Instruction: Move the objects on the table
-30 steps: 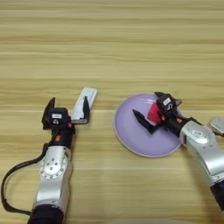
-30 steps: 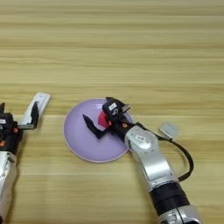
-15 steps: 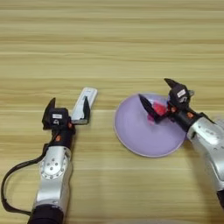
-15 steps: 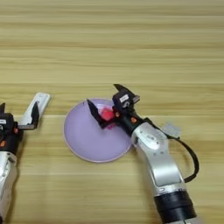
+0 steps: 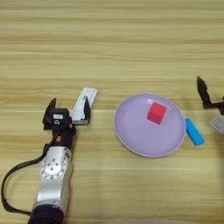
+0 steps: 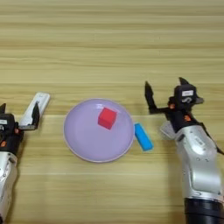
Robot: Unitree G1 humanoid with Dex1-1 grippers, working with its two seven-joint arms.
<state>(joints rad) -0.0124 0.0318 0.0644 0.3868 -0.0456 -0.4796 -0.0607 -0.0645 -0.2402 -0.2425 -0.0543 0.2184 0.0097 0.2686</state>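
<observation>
Two end effectors stand open above the table: the right end effector has the blue block and the lilac plate holding the red cube to its left, while the white remote-like bar touches the left end effector's right finger.

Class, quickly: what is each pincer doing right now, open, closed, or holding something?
Left pincer: open, empty, its fingers beside the near end of the white bar.
Right pincer: open, empty, right of the lilac plate.
</observation>
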